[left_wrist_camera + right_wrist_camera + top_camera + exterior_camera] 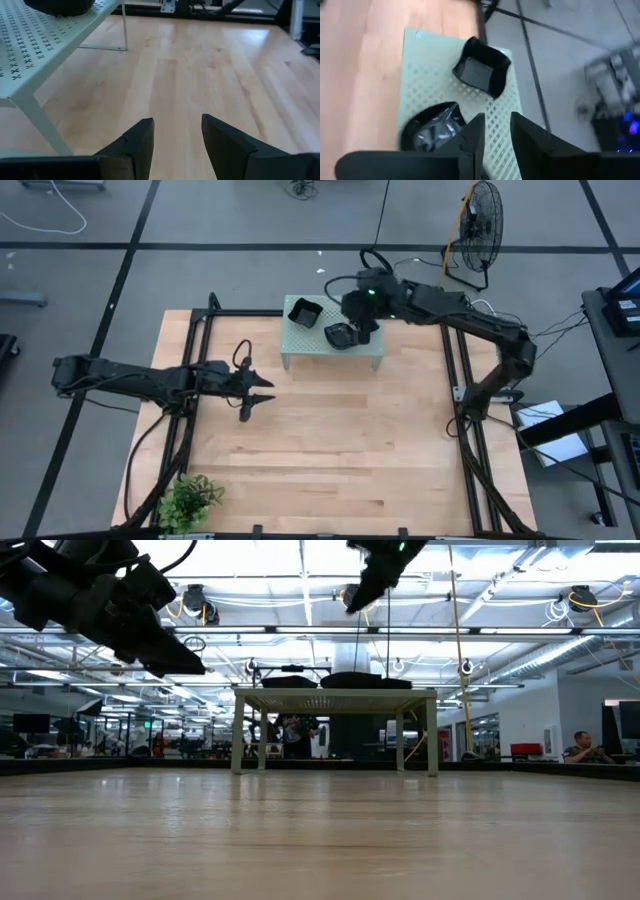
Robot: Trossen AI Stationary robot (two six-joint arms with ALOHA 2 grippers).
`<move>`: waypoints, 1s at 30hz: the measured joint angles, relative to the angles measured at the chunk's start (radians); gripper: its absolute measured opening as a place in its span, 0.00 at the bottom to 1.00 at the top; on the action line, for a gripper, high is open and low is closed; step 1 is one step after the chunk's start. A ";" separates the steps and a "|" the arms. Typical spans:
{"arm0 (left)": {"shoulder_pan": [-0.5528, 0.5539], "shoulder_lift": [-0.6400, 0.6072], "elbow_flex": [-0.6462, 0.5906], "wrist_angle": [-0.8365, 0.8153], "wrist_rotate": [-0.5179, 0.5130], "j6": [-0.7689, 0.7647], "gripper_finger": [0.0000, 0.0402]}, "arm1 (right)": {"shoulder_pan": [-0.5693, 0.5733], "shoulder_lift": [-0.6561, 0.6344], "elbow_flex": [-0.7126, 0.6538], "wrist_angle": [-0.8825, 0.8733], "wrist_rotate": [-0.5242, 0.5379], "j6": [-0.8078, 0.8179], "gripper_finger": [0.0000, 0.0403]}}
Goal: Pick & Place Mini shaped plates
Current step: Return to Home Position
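Black plates on the pale green stand point(330, 353).
Square plates point(303, 311) and leaf plates point(342, 335) sit apart on it; the right hand point(495, 120) hovers above them, fingers apart, empty; the left hand point(262, 391) hangs over the desk point(330, 440), fingers apart.

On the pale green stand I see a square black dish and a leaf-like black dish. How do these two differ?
Shape: the square dish has tall upturned walls; the leaf-like dish is rounded and flatter.
Place: the square dish sits near a corner of the stand; the leaf-like dish lies nearer its middle, almost under the open right gripper.
Both are glossy black and rest on the stand's top.
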 joint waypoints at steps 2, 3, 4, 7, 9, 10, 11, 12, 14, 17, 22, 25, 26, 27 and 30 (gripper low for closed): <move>0.000 -0.031 0.000 -0.035 0.019 -0.006 0.42 | 0.016 -0.051 0.000 -0.071 0.008 0.095 0.19; 0.000 -0.053 0.000 -0.063 0.025 0.007 0.42 | 0.020 -0.077 -0.002 -0.107 -0.035 0.131 0.19; 0.001 -0.082 0.001 -0.096 0.026 0.021 0.42 | 0.023 -0.109 -0.017 -0.120 -0.083 0.168 0.19; 0.015 -0.198 0.035 -0.256 0.027 0.032 0.42 | 0.037 -0.220 -0.102 -0.113 -0.205 0.279 0.19; 0.021 -0.292 0.065 -0.368 0.028 0.033 0.42 | 0.049 -0.312 -0.192 -0.068 -0.235 0.331 0.19; 0.023 -0.343 0.077 -0.416 0.029 0.033 0.42 | 0.058 -0.363 -0.247 -0.039 -0.240 0.350 0.19; 0.023 -0.395 0.085 -0.456 0.031 0.035 0.42 | 0.064 -0.415 -0.306 -0.008 -0.241 0.360 0.19; 0.023 -0.448 0.087 -0.481 0.038 0.043 0.42 | 0.070 -0.471 -0.371 0.029 -0.240 0.371 0.19; 0.023 -0.553 0.084 -0.485 0.067 0.062 0.42 | 0.080 -0.587 -0.502 0.093 -0.218 0.396 0.19; 0.023 -0.695 0.065 -0.493 0.112 0.077 0.42 | 0.104 -0.773 -0.682 0.176 -0.120 0.442 0.19; 0.023 -0.830 0.044 -0.539 0.131 0.067 0.42 | 0.172 -1.031 -0.921 0.264 0.075 0.461 0.19; 0.022 -0.821 0.031 -0.554 0.135 0.071 0.42 | 0.206 -1.145 -1.036 0.328 0.127 0.474 0.19; 0.022 -0.809 0.023 -0.517 0.136 0.076 0.42 | 0.215 -1.179 -1.075 0.364 0.129 0.480 0.19; 0.022 -0.802 0.010 -0.497 0.135 0.080 0.42 | 0.223 -1.211 -1.120 0.410 0.130 0.483 0.19; 0.021 -0.800 -0.025 -0.470 0.136 0.088 0.42 | 0.249 -1.274 -1.257 0.547 0.126 0.477 0.17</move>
